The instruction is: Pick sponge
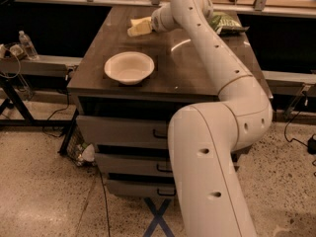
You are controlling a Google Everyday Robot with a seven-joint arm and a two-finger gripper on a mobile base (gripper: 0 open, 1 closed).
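The sponge [139,27] is a small pale-yellow block at the far left of the dark wooden table top [197,68]. My gripper [152,23] is at the end of the white arm, which reaches across the table from the front. The gripper is right at the sponge, in front of it. I cannot make out its fingers from the sponge, so I cannot tell whether the sponge is held or lies on the table.
A white bowl [129,67] stands at the table's front left. A green snack bag [224,21] lies at the far right. Drawers [123,130] are under the table. A water bottle [28,44] stands on a bench at the left, with cables on the floor.
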